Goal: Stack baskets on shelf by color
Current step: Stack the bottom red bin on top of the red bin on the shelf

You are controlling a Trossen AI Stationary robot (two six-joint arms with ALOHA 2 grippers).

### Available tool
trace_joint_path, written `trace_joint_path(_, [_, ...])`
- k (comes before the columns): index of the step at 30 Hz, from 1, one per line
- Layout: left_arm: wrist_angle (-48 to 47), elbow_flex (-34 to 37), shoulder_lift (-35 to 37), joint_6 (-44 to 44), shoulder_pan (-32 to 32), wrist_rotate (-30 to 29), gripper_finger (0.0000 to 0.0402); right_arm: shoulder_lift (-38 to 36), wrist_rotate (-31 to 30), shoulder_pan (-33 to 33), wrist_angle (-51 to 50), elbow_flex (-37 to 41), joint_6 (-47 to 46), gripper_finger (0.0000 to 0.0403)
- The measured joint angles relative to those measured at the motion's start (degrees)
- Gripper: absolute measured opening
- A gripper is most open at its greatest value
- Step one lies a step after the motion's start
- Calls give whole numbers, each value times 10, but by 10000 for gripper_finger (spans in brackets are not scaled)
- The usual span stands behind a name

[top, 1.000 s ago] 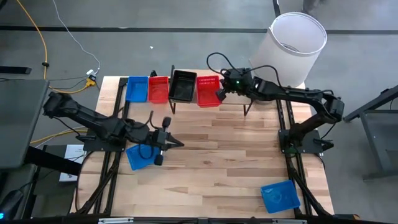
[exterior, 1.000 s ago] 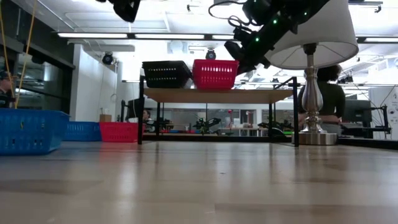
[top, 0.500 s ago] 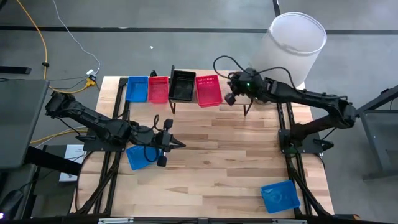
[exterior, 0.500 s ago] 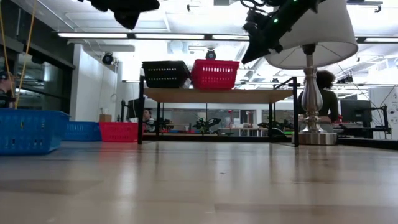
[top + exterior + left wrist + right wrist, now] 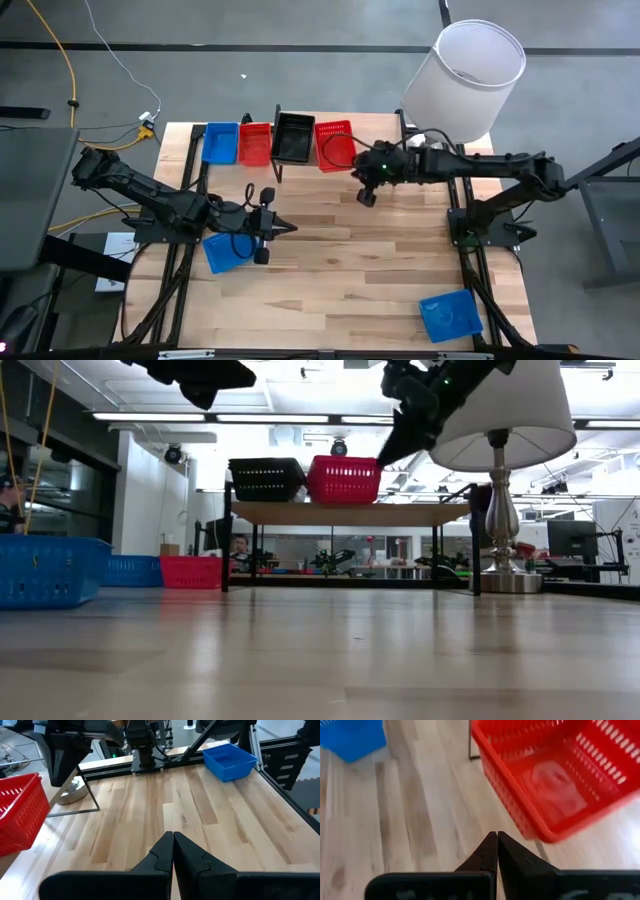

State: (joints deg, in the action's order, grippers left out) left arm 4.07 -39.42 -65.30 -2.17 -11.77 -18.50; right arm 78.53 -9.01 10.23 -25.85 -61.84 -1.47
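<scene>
A black basket (image 5: 293,137) and a red basket (image 5: 335,145) sit side by side on the shelf (image 5: 350,513) at the table's far edge. Left of the shelf, a blue basket (image 5: 220,143) and a second red basket (image 5: 255,144) rest on the table. Another blue basket (image 5: 222,252) lies at the left, under my left arm. A third blue one (image 5: 449,315) lies near the right front corner. My left gripper (image 5: 285,229) hovers shut over the table's left middle. My right gripper (image 5: 365,195) hangs shut just in front of the shelf, near the shelved red basket (image 5: 560,775), touching nothing.
A lamp with a white shade (image 5: 470,70) stands at the far right beside the shelf, its base (image 5: 75,790) on the table. The shelf's thin black legs (image 5: 227,550) stand on the tabletop. Bare wood (image 5: 360,260) stretches across the middle and front.
My right gripper has drawn away from the right side of the shelved red basket, first toward the table's right, then toward the near edge. It has tipped further down and stayed shut. My left gripper has turned a little in place.
</scene>
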Motion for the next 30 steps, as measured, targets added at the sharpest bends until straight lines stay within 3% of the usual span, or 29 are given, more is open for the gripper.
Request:
trace_joint_path(9, [-11, 0, 0, 0, 0, -2, 0, 3, -54, -5, 41, 0, -2, 0])
trace_joint_path(23, [-14, 0, 0, 0, 0, -2, 0, 62, -54, -5, 114, 0, 9, 0])
trace_joint_path(30, [-16, 0, 0, 0, 0, -2, 0, 33, -46, -16, 87, 0, 15, 0])
